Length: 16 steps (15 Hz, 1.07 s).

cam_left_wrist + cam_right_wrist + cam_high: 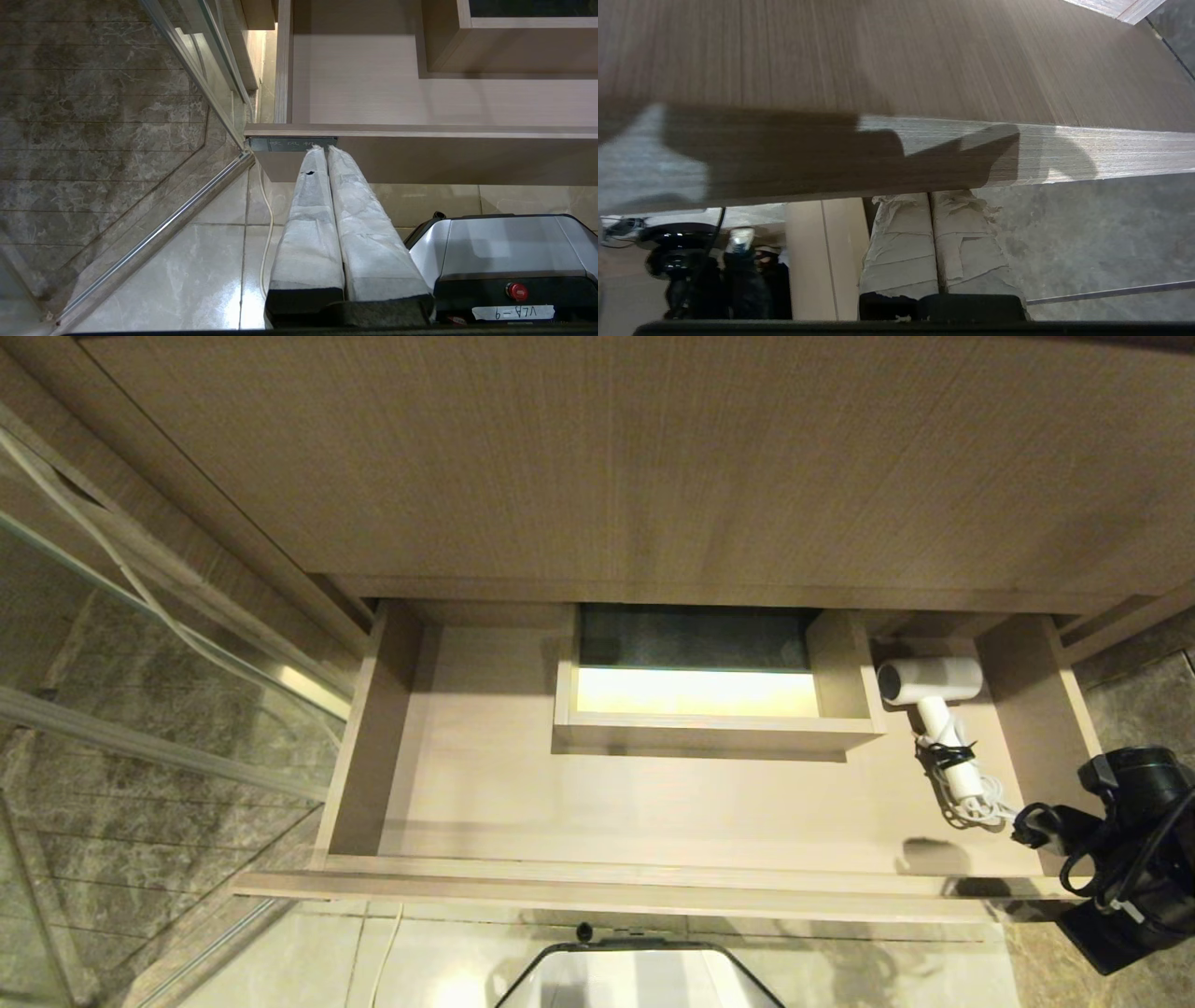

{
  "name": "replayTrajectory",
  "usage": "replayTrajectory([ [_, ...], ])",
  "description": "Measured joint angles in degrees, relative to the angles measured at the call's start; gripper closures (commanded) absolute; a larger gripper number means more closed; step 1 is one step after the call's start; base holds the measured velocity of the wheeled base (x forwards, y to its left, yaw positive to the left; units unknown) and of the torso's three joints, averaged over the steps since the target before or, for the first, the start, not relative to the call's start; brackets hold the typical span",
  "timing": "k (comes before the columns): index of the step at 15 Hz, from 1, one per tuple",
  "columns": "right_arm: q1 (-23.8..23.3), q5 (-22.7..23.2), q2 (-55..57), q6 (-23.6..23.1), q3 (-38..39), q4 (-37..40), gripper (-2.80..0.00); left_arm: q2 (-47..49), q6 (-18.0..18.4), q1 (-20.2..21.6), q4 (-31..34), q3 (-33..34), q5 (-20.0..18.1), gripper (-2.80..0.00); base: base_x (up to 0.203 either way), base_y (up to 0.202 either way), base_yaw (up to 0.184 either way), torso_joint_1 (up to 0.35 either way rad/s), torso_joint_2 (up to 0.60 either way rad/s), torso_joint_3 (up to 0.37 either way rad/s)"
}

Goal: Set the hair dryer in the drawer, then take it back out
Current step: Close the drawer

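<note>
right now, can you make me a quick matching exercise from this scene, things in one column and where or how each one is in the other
Things:
1. hair dryer
2. drawer
3. right claw
4. left claw

Place or state:
A. pulled open
B. shut, under the drawer's front, left end
C. lying inside the drawer, right end
D. shut, empty, by the drawer's right front corner

Pairs: 1-C, 2-A, 3-D, 4-B

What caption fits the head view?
Hair dryer lying in the open drawer's right end, right gripper beside it.
</note>
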Motion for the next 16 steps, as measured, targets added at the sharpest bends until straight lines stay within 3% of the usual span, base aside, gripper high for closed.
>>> replayTrajectory([
  [4,0.0,0.1,-0.1,0.4,-3.8,-7.2,0.00,0.0,0.0,0.0,0.0,0.0,0.0,0.00,0.000,0.000,0.000,0.000,0.00,0.000],
  [7,-0.1,2.9,-1.5,0.4,-5.0,-14.6,0.00,0.0,0.0,0.0,0.0,0.0,0.0,0.00,0.000,0.000,0.000,0.000,0.00,0.000],
  [10,0.0,3.8,-2.4,1.0,-5.8,-16.5,0.00,0.0,0.0,0.0,0.0,0.0,0.0,0.00,0.000,0.000,0.000,0.000,0.00,0.000],
  [16,0.6,6.2,-3.3,2.2,-11.7,-33.5,0.00,0.0,0.0,0.1,0.0,0.0,0.0,0.00,0.000,0.000,0.000,0.000,0.00,0.000],
])
